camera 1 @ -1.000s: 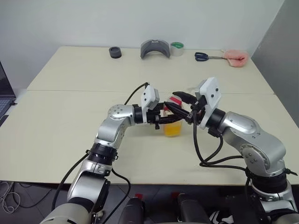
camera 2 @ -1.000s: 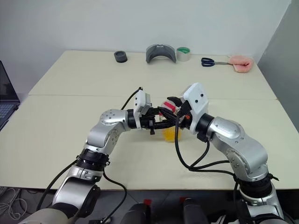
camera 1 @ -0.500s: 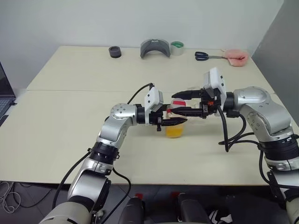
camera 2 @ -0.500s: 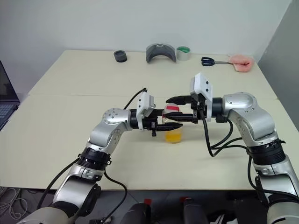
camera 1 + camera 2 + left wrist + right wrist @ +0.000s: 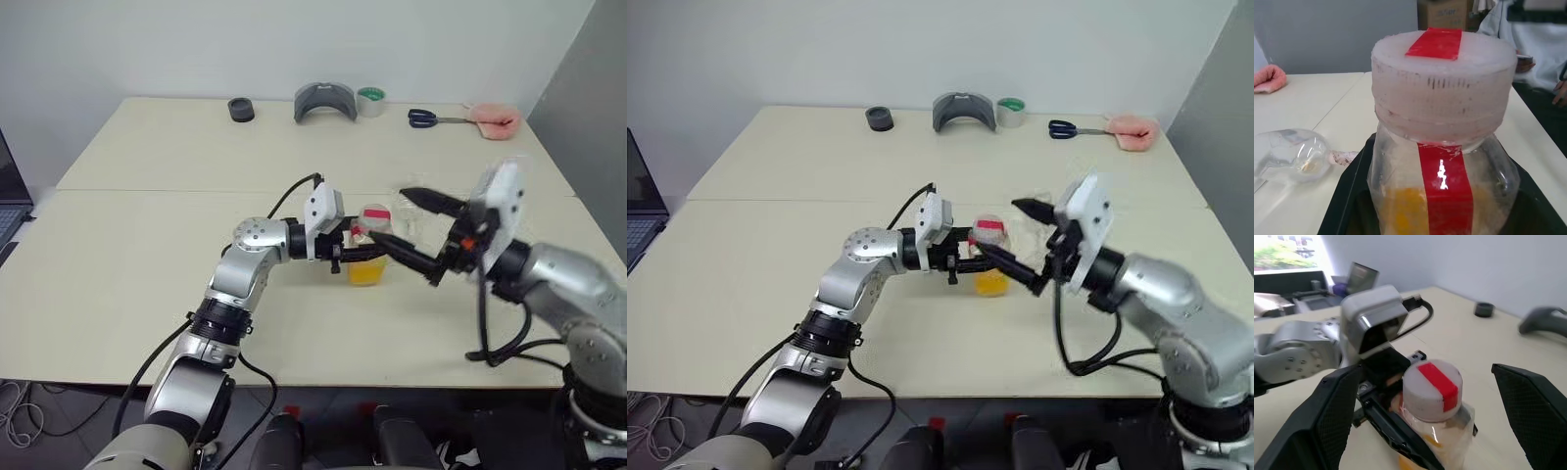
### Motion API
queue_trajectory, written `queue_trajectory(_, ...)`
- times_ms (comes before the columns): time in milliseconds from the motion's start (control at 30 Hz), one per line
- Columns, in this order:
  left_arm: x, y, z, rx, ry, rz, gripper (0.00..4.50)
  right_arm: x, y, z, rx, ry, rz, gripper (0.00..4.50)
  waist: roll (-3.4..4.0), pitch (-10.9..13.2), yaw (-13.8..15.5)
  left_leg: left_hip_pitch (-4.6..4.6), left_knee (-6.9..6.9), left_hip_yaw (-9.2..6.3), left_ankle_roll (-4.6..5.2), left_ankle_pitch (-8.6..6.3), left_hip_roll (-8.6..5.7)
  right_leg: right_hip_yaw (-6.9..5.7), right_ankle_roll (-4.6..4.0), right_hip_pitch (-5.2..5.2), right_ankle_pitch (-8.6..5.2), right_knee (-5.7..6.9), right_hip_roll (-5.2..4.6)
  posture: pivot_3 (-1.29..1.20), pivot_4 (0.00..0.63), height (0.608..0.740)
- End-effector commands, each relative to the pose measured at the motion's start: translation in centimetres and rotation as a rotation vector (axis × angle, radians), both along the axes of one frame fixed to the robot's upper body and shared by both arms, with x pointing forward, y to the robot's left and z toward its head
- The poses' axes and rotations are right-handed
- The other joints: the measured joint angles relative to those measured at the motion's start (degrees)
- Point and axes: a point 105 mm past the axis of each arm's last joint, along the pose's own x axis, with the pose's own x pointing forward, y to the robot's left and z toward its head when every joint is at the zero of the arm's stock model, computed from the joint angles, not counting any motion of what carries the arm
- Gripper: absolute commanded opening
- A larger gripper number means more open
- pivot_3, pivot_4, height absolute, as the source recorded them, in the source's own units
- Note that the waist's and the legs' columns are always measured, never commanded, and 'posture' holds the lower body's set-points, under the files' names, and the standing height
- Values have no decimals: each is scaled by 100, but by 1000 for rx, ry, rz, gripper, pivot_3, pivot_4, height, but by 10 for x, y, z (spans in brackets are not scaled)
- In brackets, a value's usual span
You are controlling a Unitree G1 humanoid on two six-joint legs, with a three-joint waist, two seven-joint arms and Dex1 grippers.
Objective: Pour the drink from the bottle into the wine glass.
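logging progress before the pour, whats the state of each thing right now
bottle: upright on the table, cap on, clamped by left hand
drink: orange, low in the bottle
wine glass: lying on its side, empty
left hand: shut on bottle
right hand: open, holding nothing

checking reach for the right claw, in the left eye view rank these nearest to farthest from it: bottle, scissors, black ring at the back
From the right claw:
1. Bottle, just to its left, held in the left claw.
2. Scissors, at the table's far edge, right of centre.
3. Black ring, at the far edge, well to the left.
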Motion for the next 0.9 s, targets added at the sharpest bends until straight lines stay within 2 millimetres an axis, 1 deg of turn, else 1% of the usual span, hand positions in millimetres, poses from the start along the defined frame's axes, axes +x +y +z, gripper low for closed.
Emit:
queue_trajectory(33, 1, -8, 17, -23, -68, -17, 1893, 4, 9, 7, 19, -55, -116, 4500, 0, 0, 5, -1, 0, -1, 0, 0, -1, -1, 0, 0, 0, -1, 1, 0, 150, 740)
queue_trajectory(100, 1, -11, 18, -26, -65, -21, 1893, 7, 17, 7, 30, -72, -154, 4500, 0, 0, 12, -3, -1, -2, -1, 0, -2, -2, 0, -1, 0, -4, 0, 0, 150, 740)
queue_trajectory(267, 2, -13, 18, -32, -60, -21, 1893, 11, 21, 7, 60, -106, -260, 4500, 0, 0, 17, -7, -1, -2, -1, 0, -5, -3, 0, -2, 0, -7, -3, 0, 150, 740)
queue_trajectory(467, 3, -14, 19, -35, -53, -18, 1892, 13, 22, 8, 97, -137, -308, 4500, 0, 0, 13, -5, -1, -3, -1, 0, -3, -4, 0, -2, 0, -5, -1, 0, 150, 740)
queue_trajectory(667, 4, -13, 19, -36, -53, -10, 1891, 13, 25, -1, 108, -106, -306, 4500, 0, 0, 11, -5, -1, -3, 0, 0, -3, -3, 0, -2, 0, -5, -1, 0, 150, 740)
queue_trajectory(767, 5, -12, 19, -35, -53, -4, 1891, 14, 26, -4, 107, -99, -306, 3878, 0, 0, 11, -5, -1, -3, 0, 0, -3, -4, 0, -2, 0, -5, -1, 0, 150, 740)
queue_trajectory(900, 5, -11, 18, -32, -55, -1, 1891, 14, 26, -4, 108, -108, -306, 2478, 0, 0, 9, -4, -2, -3, 0, 0, -3, -4, 0, -2, 0, -5, 0, 0, 150, 740)
